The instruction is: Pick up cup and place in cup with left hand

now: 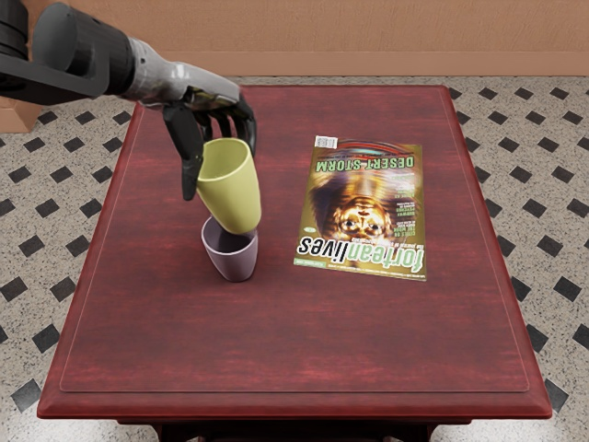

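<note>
The yellow-green cup point(230, 191) is tall and smooth, with a wide round mouth and a smaller bottom. It has no handle. It is up off the red table point(368, 345), and it tips, with its mouth up to the left and its bottom down to the right. I can see a bit of its inside.

The left hand point(204, 103) is holding this cup. The hand is partly closed, not spread wide. Its black thumb is on the left side of the cup, and the other fingers bend down behind the mouth.

The cup's bottom is at the mouth of the light purple cup point(230, 263). I can't tell if the two cups touch, or if the bottom dips inside. The purple cup stands upright on the table, closer to the left edge than to the right edge.

A shiny magazine point(363, 207) lies flat between the cups and the table's right edge. Its big words look upside down. The floor point(32, 221) is pale with dark diamonds.
</note>
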Controlling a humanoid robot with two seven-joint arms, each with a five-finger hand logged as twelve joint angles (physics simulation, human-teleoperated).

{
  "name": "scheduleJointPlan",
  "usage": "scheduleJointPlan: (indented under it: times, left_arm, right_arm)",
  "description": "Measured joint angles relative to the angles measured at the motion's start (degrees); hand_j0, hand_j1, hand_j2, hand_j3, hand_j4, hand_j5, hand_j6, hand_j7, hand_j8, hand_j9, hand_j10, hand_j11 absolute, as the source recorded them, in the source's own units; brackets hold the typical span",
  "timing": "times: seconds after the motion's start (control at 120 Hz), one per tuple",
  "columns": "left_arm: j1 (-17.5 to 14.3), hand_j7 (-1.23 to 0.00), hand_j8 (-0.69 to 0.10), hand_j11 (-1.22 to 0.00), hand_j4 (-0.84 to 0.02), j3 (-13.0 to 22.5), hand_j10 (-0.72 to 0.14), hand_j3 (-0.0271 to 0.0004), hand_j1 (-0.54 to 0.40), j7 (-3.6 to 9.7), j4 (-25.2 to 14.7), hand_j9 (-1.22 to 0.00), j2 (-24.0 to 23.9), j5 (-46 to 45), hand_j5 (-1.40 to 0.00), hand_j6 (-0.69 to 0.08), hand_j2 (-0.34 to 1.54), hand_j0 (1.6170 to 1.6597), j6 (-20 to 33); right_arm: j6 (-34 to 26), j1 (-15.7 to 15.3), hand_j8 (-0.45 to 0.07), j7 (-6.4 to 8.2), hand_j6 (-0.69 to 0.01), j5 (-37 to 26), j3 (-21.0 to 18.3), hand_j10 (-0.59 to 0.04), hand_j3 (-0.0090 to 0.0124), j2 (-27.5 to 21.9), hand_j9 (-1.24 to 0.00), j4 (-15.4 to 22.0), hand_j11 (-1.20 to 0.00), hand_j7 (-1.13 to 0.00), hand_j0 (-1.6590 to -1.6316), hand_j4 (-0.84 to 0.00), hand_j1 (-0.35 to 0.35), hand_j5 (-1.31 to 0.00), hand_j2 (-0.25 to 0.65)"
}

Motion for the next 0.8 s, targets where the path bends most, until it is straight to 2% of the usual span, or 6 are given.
scheduleJointPlan:
  times: [0.283, 0.417, 0.658, 0.8]
  left_arm:
    - [-0.43, -0.91, -0.366, -0.90, -0.475, 0.02, -0.640, 0.0000, -0.103, -0.03, -1.70, -0.90, 0.82, -0.88, -0.92, -0.320, 0.50, 1.6554, -0.14]
    - [0.24, -0.92, -0.354, -0.91, -0.458, 0.08, -0.629, 0.0000, -0.100, -0.02, -1.94, -0.90, 1.47, -1.19, -0.93, -0.300, 0.46, 1.6551, -0.18]
    - [0.71, -0.93, -0.370, -0.91, -0.485, 0.47, -0.644, 0.0000, -0.093, -0.04, -1.91, -0.90, 2.30, -1.10, -0.92, -0.330, 0.48, 1.6548, -0.14]
    - [1.82, -0.94, -0.360, -0.93, -0.468, 0.67, -0.639, 0.0000, -0.096, -0.03, -1.46, -0.92, 1.84, -1.05, -0.94, -0.307, 0.47, 1.6545, -0.21]
  right_arm:
    - [0.00, 0.02, -0.001, 0.00, -0.001, 0.00, 0.00, 0.000, 0.0000, 0.00, 0.00, 0.08, 0.00, 0.00, -1.6581, -0.001, -0.349, 0.00, 0.000]
    - [0.01, 0.02, -0.001, 0.00, -0.001, 0.00, 0.00, 0.000, 0.0000, 0.00, 0.00, 0.09, 0.00, 0.00, -1.6581, -0.001, -0.349, 0.00, 0.000]
    - [0.06, 0.17, -0.001, 0.00, -0.001, 0.00, 0.00, 0.000, 0.0000, 0.00, 0.00, 0.13, 0.00, 0.00, -1.6581, -0.001, -0.349, 0.00, 0.000]
    - [0.07, 0.25, -0.001, 0.00, -0.001, 0.00, 0.01, 0.000, 0.0000, 0.00, 0.00, 0.10, 0.00, 0.00, -1.6581, -0.001, -0.349, 0.00, 0.000]
